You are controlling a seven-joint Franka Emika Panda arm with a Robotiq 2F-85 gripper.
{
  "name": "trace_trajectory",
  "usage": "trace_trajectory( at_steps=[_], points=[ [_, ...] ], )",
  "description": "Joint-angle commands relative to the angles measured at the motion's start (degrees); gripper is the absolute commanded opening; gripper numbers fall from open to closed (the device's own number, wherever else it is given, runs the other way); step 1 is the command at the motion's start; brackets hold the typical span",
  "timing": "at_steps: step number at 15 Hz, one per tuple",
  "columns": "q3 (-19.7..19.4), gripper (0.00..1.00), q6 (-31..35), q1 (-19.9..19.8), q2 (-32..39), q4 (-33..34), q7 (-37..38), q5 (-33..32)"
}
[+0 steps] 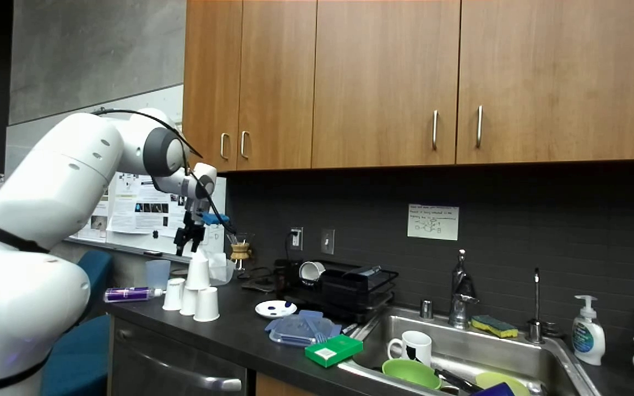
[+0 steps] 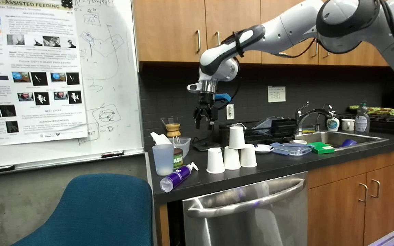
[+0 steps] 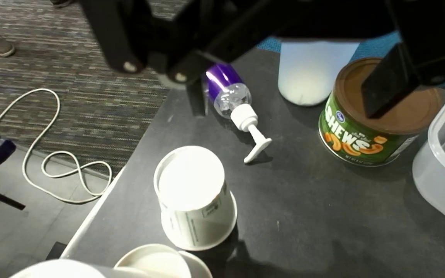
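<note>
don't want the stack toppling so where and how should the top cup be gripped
Grip the top cup near its upper end, coming from above: it stands upside down on lower cups, narrow end up and uncovered, so the open tool could likely straddle it without pushing sideways.
</note>
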Motion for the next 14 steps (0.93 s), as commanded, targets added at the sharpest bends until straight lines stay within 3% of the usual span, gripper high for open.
trace_trajectory(
  at_steps=[1,8,14],
  points=[
    [-0.48,1.00,-2.95,0.28,-1.64,-1.63,-5.00,-2.98],
    [-1.59,1.00,-12.89,2.33,-2.20,-0.76,-9.93,-14.06],
    [-1.49,1.00,-13.42,2.74,-1.96,0.16,-9.33,-14.66]
  ],
)
